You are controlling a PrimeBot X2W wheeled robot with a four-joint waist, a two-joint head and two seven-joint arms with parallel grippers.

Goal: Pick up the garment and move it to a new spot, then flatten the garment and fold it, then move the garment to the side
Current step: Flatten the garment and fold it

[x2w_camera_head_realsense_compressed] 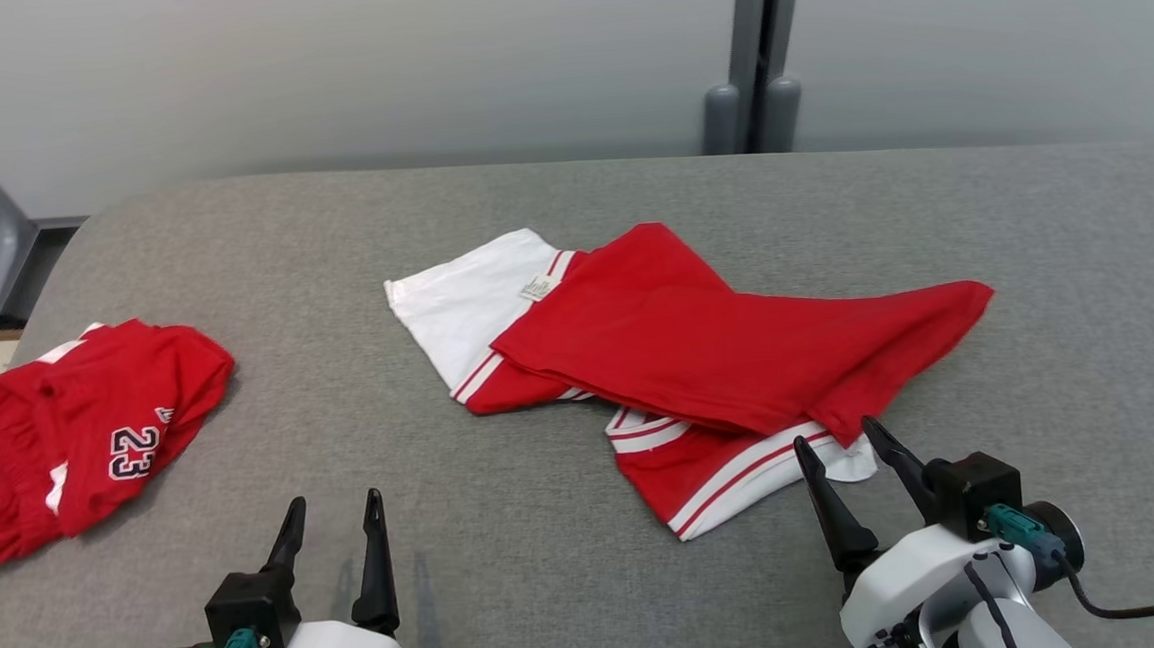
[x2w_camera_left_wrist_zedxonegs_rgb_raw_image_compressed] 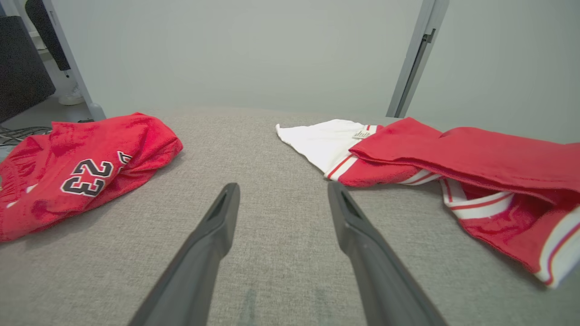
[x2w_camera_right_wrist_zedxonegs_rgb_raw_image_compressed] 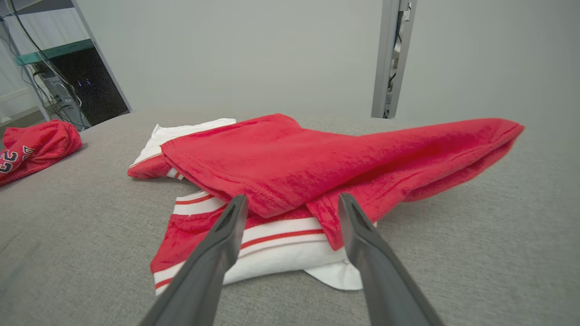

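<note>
Right hand (x2w_camera_head_realsense_compressed: 834,431), released, tilts toward the near edge of the crumpled red-and-white fabric garment (x2w_camera_head_realsense_compressed: 719,345); left hand (x2w_camera_head_realsense_compressed: 335,499), also released, points far over the grey counter (x2w_camera_head_realsense_compressed: 551,546).

This looks like a robotics lab. A grey fabric-covered table (x2w_camera_head_realsense_compressed: 530,217) stands before plain walls (x2w_camera_head_realsense_compressed: 321,69), and an equipment rack (x2w_camera_right_wrist_zedxonegs_rgb_raw_image_compressed: 90,86) (small lights glowing) with loose cables (x2w_camera_right_wrist_zedxonegs_rgb_raw_image_compressed: 47,74) stands nearby.

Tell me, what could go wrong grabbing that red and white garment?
The red and white garment lies in overlapping layers, so the open right tool at its near edge might pinch just one flap. Moved left, it could land on the red garment numbered 23.
</note>
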